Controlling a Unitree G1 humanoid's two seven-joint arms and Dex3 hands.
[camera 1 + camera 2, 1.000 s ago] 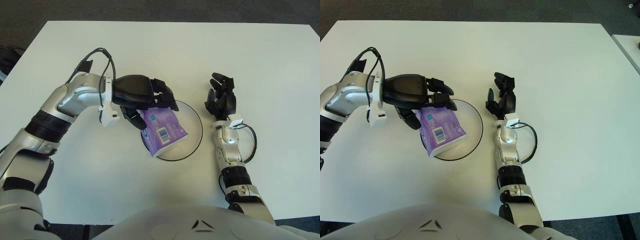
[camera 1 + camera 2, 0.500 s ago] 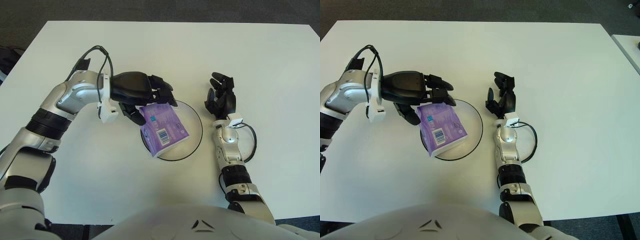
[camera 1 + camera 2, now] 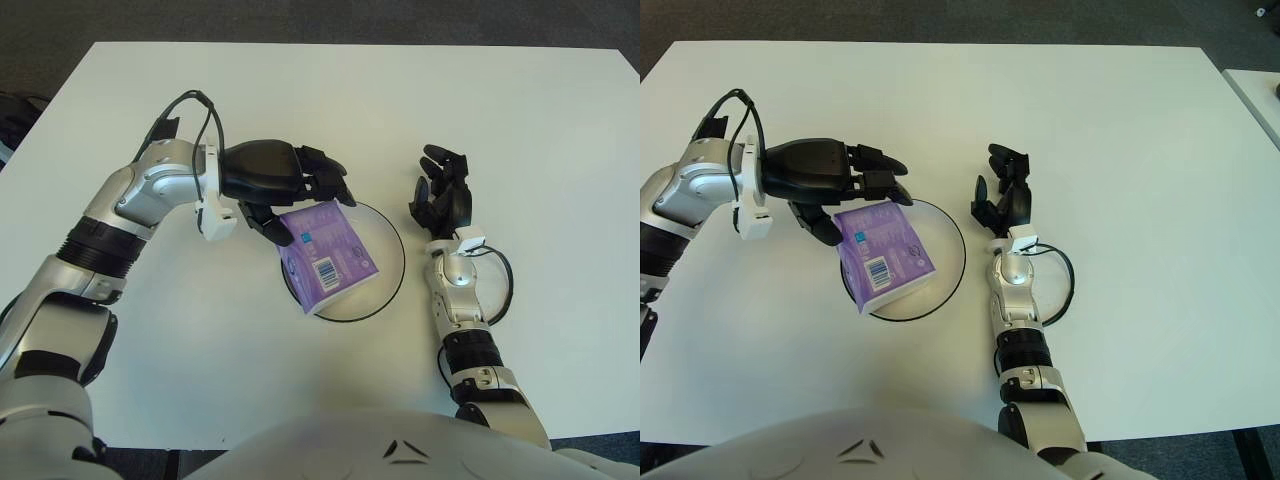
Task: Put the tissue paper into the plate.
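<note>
Left eye view showed that the left hand (image 3: pixel 290 185) had drawn back slightly toward the upper left compared with a second earlier, its fingers now spread and lifted off the tissue paper (image 3: pixel 325 255), which had been gripped before. The purple pack lay in the left half of the plate (image 3: pixel 390 245), its lower corner, below the barcode label, reaching over the plate's near-left rim, much as it had sat half a second earlier. The left hand hovered just above and left of the pack's upper edge, palm turned down, thumb hanging below toward the pack's left corner and the other fingers reaching out to the right over the rim; whether any fingertip still brushed the wrapper could not be told. Its forearm ran back to the left edge of the frame. The right hand (image 3: pixel 442 195) showed just right of the plate on the white table (image 3: pixel 520 110), fingers loosely apart and pointing up-frame, holding nothing, unchanged from the earlier pictures.
</note>
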